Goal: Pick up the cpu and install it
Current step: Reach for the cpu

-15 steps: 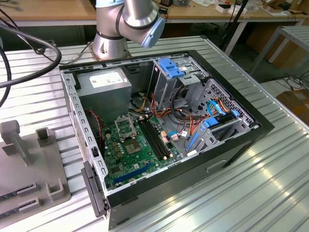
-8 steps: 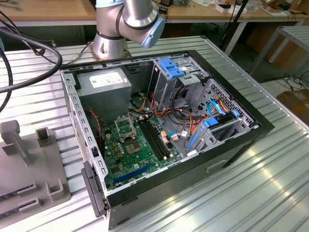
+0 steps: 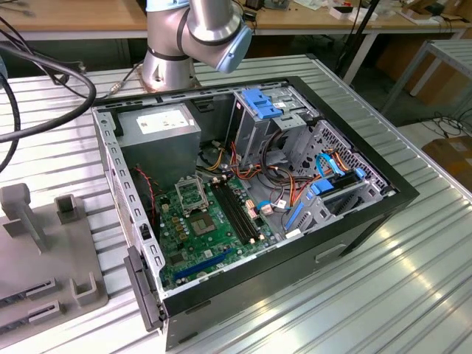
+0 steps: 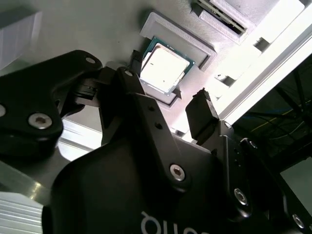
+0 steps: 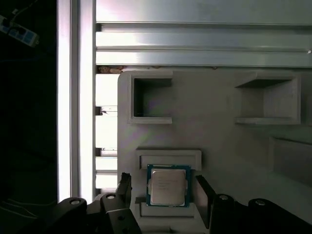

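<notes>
Cpu point(image 5: 168, 185): thin square, silvery-grey top, greenish rim, lying flat in shallow recess of grey holder point(image 5: 219, 141) on ribbed metal table point(image 5: 195, 41). Raised recess rim sits close round chip's edges. Holder lies near table's edge. Gripper point(image 5: 165, 192) just over cpu, fingers point(image 5: 125, 187) apart, one on each opposite side, with gap to chip. Print on cpu top cannot be made out. Exterior view: open computer case point(image 3: 258, 284), green motherboard point(image 3: 181, 254) inside.
</notes>
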Robot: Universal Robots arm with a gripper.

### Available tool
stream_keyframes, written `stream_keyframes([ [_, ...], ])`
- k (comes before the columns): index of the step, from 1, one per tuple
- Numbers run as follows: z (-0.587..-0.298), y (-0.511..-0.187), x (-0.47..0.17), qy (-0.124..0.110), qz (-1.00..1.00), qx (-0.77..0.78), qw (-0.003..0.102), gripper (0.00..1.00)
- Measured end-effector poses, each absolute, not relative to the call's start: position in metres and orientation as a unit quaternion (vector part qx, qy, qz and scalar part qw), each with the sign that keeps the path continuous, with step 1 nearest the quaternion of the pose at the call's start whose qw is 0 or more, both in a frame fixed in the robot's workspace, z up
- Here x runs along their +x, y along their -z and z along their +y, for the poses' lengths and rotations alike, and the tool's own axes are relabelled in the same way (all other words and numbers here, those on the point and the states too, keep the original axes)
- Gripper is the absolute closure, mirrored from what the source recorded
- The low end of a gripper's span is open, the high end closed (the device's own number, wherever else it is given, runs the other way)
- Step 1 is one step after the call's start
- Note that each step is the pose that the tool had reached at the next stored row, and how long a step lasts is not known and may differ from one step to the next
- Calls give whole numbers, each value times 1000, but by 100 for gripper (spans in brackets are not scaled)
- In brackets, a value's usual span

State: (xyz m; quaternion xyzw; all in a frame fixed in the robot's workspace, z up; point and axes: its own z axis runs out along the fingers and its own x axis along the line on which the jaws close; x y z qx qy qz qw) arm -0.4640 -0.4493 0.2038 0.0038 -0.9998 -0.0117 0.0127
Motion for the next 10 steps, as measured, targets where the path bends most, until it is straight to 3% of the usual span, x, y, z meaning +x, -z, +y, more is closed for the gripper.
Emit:
stream_keyframes([
  [10,-450,-194,-463,12,-1000,3,13,37],
])
